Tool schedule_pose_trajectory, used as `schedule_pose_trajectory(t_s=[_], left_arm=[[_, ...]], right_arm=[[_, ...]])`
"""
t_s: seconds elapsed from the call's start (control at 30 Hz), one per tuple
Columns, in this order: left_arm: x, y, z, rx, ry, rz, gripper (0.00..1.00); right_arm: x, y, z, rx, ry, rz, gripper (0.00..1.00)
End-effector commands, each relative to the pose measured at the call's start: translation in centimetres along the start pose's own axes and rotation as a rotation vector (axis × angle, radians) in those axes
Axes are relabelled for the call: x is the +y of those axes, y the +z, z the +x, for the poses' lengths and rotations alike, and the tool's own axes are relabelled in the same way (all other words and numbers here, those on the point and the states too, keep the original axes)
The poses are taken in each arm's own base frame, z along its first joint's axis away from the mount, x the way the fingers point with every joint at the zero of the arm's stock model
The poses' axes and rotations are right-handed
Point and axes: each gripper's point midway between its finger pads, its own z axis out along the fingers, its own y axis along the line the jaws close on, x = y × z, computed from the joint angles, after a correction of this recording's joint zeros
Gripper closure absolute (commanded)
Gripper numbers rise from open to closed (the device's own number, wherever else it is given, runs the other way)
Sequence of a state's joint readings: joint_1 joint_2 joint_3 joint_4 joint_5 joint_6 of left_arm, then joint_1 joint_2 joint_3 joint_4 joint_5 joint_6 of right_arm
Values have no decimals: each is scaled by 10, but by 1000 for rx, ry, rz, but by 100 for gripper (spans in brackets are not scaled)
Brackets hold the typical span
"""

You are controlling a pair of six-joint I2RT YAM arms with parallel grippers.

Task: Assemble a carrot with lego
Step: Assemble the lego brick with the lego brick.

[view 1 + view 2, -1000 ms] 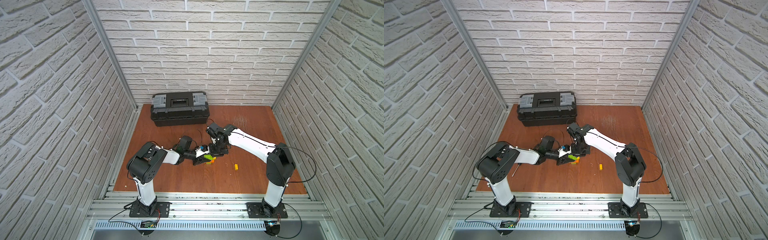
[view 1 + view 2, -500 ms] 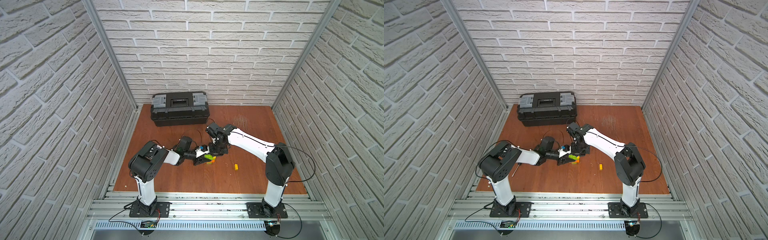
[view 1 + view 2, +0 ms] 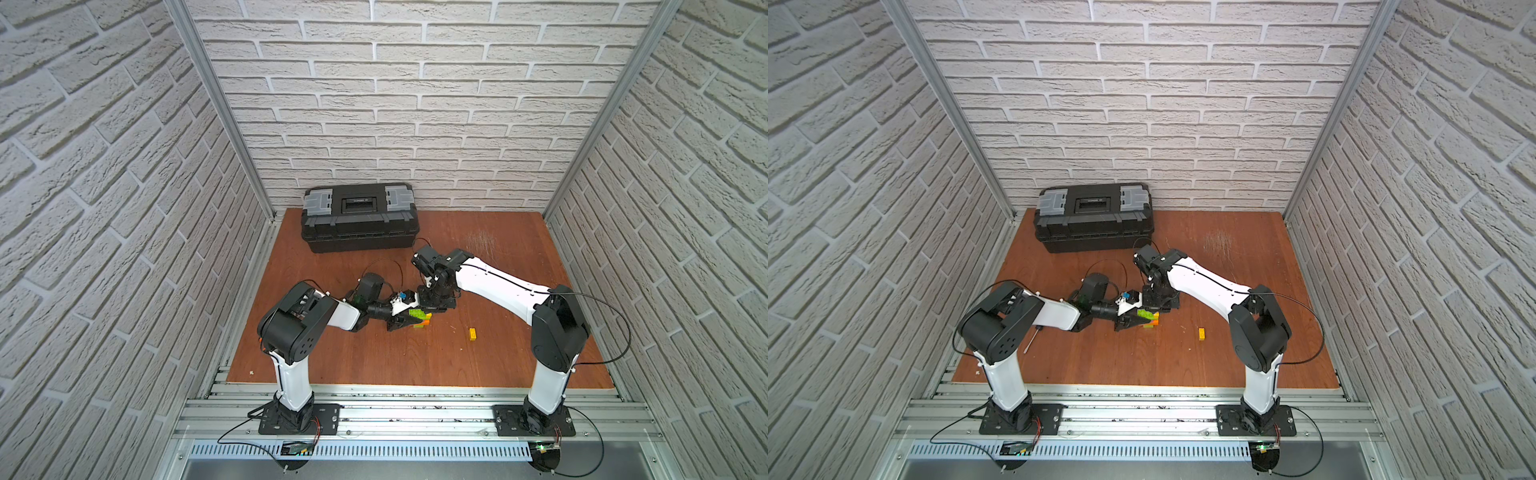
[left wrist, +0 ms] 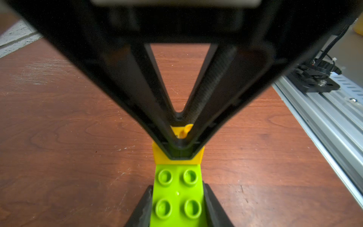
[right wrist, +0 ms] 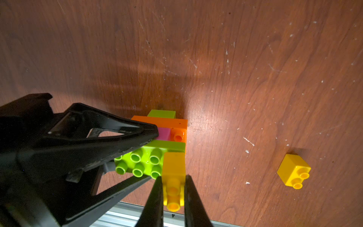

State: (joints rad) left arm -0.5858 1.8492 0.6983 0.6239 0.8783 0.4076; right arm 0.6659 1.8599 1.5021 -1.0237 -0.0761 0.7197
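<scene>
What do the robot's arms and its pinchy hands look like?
The left arm and right arm have smooth white shells, chunky black joints and black base plates, with thin black cables looping alongside. The left gripper and right gripper are black, each with two long fingers shaped like hollow triangles narrowing to a point.

Your carrot is near the middle of the surface: stacked lime-green, orange and pink bricks, its studded lime-green brick pinched by the left fingers. A small yellow brick, between the right fingers, touches that brick's end. A second yellow brick lies loose toward the right edge.
</scene>
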Motion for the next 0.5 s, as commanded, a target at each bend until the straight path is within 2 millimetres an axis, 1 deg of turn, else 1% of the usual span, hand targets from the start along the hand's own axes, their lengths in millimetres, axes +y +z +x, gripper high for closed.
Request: schedule_pose_trajectory(t_s=[0.0,0.2,0.23,0.37,0.47], left_arm=[[-12,11,24,72,-44,10,100],[-13,11,25,75,-50,12,100],[-13,11,25,75,-49,14,100],[-14,12,26,76,-51,18,100],[-14,13,27,78,-49,18,100]], right_arm=[[0,56,21,106,-17,54,98],[0,62,25,111,-8,48,98],[-2,72,27,132,-7,67,98],[-3,74,27,135,-3,75,97],[-2,75,27,135,-2,72,94]])
